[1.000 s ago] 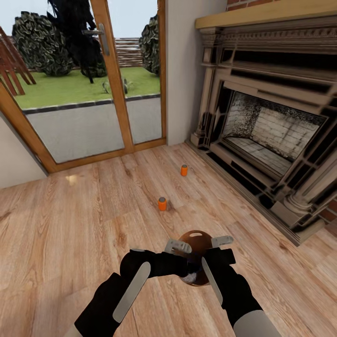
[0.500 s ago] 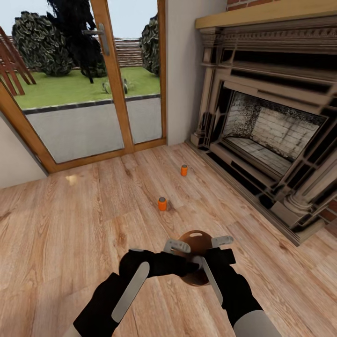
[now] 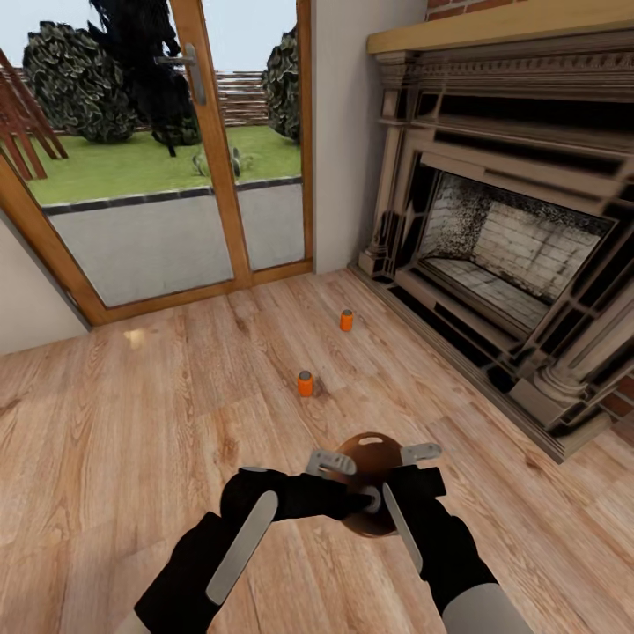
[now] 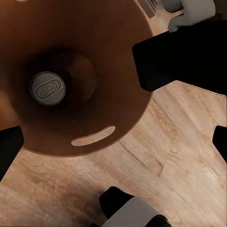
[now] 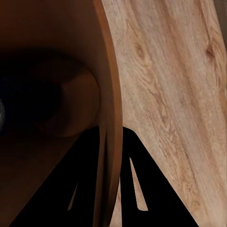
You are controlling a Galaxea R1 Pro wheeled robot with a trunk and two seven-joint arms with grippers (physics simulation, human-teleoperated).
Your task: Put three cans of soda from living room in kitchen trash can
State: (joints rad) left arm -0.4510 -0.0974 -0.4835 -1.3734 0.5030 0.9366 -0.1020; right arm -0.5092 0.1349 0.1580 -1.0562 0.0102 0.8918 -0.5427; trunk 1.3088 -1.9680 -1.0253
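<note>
1. Two pincers meet at the tash can (image 3: 374, 449): the right pincer (image 5: 109, 182) is clenched on its wall, one finger inside and one outside; the left pincer (image 3: 357, 504) hovers above the mouth, seemingly released, though the angle is poor.
2. One can of soda (image 4: 47, 89) stands upright on the bin's bottom, seen from the left wrist.
3. Two orange cans, the nearer can (image 3: 305, 383) and the farther can (image 3: 347, 320), stand on the plank floor (image 3: 132, 423) ahead.
4. Judged step: one deposited; next the base likely must advance toward the nearer can.
</note>
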